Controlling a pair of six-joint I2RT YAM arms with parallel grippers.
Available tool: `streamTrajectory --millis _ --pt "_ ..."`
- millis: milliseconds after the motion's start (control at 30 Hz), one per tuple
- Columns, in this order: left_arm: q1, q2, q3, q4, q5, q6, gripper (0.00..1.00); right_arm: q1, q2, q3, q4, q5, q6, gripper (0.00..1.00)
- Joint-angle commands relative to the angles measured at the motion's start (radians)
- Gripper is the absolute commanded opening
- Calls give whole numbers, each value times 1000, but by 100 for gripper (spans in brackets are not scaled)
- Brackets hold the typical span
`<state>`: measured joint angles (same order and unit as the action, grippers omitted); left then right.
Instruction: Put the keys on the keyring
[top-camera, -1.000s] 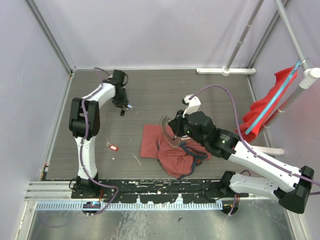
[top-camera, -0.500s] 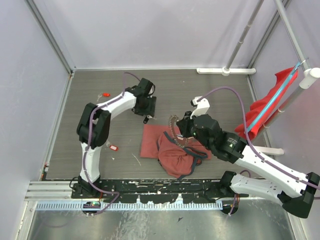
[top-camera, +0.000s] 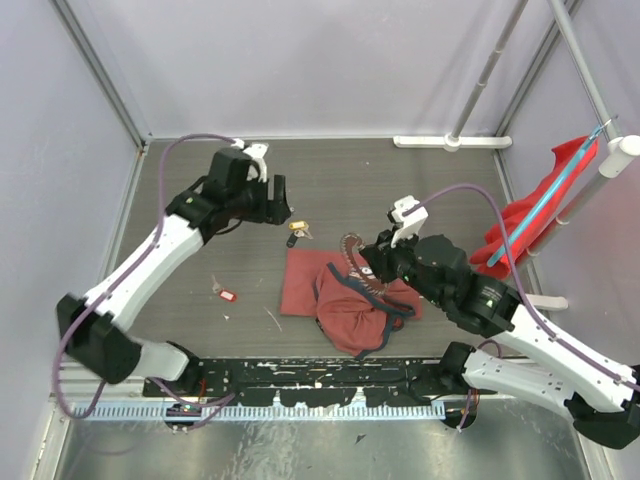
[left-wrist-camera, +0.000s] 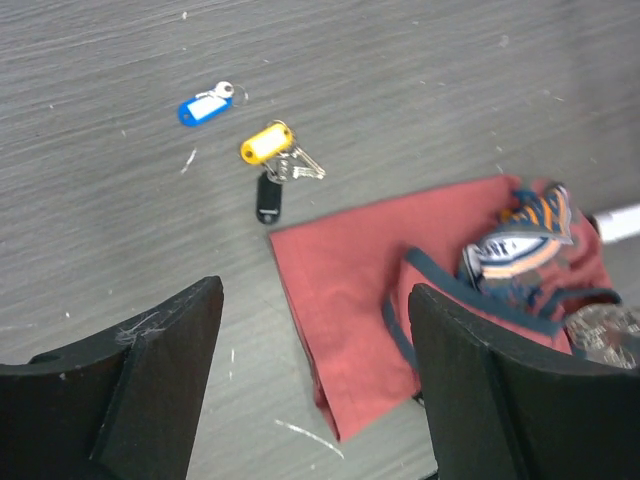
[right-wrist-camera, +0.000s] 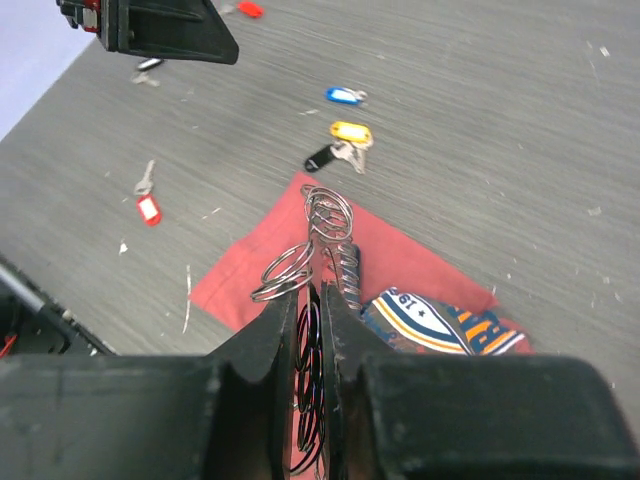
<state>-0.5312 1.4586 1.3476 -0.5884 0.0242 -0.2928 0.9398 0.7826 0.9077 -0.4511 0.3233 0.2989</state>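
Note:
My right gripper (right-wrist-camera: 318, 295) is shut on the keyring (right-wrist-camera: 325, 215), a wire ring hung with silvery rings, and holds it above the dark-red cloth bag (right-wrist-camera: 260, 260). In the top view the keyring (top-camera: 350, 262) sticks out left of the right gripper (top-camera: 368, 262). Loose keys lie on the table beyond the bag: blue (left-wrist-camera: 205, 107), yellow (left-wrist-camera: 266, 145) and black (left-wrist-camera: 268, 200). A red key (right-wrist-camera: 148, 208) lies apart, to the left. My left gripper (left-wrist-camera: 315, 300) hangs open and empty above the bag's left edge, with the yellow and black keys (top-camera: 295, 232) just past it.
The cloth bag (top-camera: 345, 300) lies crumpled in the middle of the grey table. A red cloth (top-camera: 530, 215) hangs from a pole at the right. A white pole foot (top-camera: 450, 142) sits at the back wall. A black rail (top-camera: 300, 375) runs along the near edge.
The left arm swung from the back left toward the bag and its gripper opened; yellow and black keys now lie on the table. The right gripper moved slightly right with the keyring.

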Motion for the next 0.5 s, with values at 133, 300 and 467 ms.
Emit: streamTrajectory --millis 133,300,467 --pt "-15 -384 -68 -9 265 114 87 -1 -88 143 57 -274 -246 1" --pt "-16 -492 -19 -41 360 189 93 -2 -47 241 74 -491 -330 1" --pt "-16 -606 -28 6 421 258 95 -1 5 314 147 -707 -351 1"
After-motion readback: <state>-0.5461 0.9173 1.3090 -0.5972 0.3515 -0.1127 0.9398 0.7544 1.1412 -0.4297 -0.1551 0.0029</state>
